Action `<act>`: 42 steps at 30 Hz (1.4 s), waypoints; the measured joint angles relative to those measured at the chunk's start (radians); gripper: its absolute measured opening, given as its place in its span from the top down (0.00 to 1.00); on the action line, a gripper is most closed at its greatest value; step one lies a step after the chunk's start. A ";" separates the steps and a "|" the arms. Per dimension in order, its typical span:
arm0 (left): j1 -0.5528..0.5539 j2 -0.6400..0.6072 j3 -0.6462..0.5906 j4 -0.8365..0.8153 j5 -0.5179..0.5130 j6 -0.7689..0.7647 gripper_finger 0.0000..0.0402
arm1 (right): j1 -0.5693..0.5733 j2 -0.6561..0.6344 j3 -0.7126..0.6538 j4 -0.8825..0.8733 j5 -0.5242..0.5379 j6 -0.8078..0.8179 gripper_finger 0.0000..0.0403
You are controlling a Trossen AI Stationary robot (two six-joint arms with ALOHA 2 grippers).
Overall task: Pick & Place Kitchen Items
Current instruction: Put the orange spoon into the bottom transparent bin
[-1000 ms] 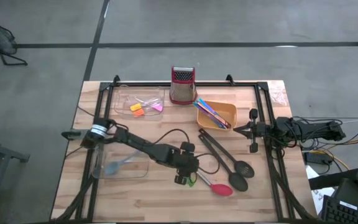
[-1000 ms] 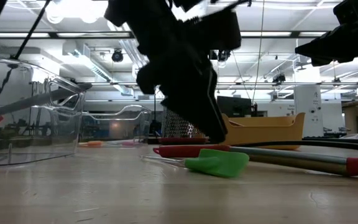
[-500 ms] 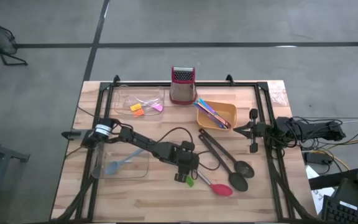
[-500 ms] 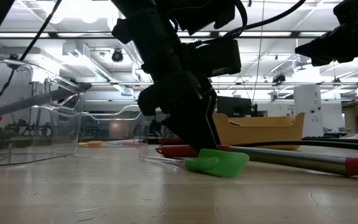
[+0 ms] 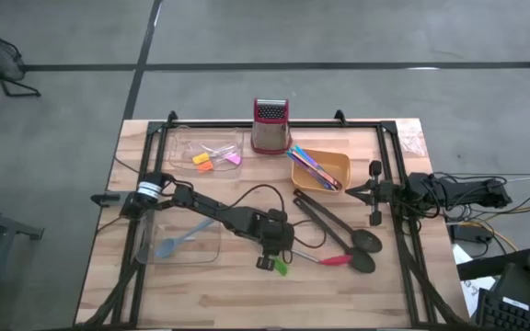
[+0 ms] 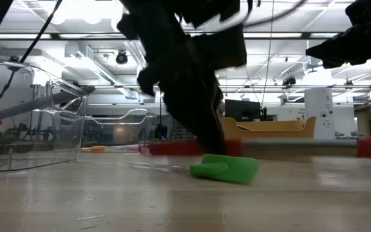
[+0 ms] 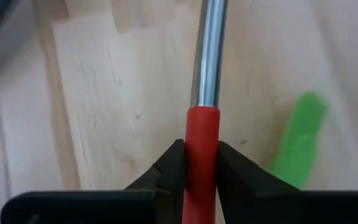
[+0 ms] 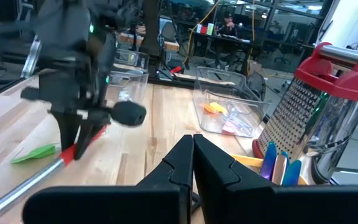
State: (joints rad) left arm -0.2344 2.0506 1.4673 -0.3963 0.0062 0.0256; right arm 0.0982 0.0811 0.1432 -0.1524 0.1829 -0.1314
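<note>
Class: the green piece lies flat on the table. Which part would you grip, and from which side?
Its narrow middle, from straight above, pincer across the width: the green piece lies flat and long, so only its long edges offer opposing faces.

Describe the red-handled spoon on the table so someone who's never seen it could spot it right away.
Start at the orange bowl and come toward the table's front edge. The red-handled spoon lies there, gripped by the left gripper. Unlike the all-black slotted spoons beside it, it has a red grip and silver shaft.
</note>
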 joint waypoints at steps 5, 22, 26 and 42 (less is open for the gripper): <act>-0.010 -0.086 0.000 -0.046 0.003 -0.025 0.83 | 0.000 0.001 0.000 0.000 0.000 0.000 0.98; -0.293 -0.493 -0.125 -0.510 -0.447 -0.565 0.83 | 0.000 0.000 0.000 0.000 0.000 0.000 0.98; -0.413 -0.604 -0.259 -0.544 -0.551 -0.816 0.83 | 0.000 0.000 0.000 0.000 0.000 0.000 0.98; -0.721 -0.915 -0.715 -0.585 -0.644 -1.342 0.83 | 0.000 0.000 0.000 0.000 0.000 0.000 0.98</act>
State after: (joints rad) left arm -0.9550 1.1351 0.7521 -0.9816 -0.6377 -1.3169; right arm 0.0979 0.0811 0.1434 -0.1524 0.1829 -0.1315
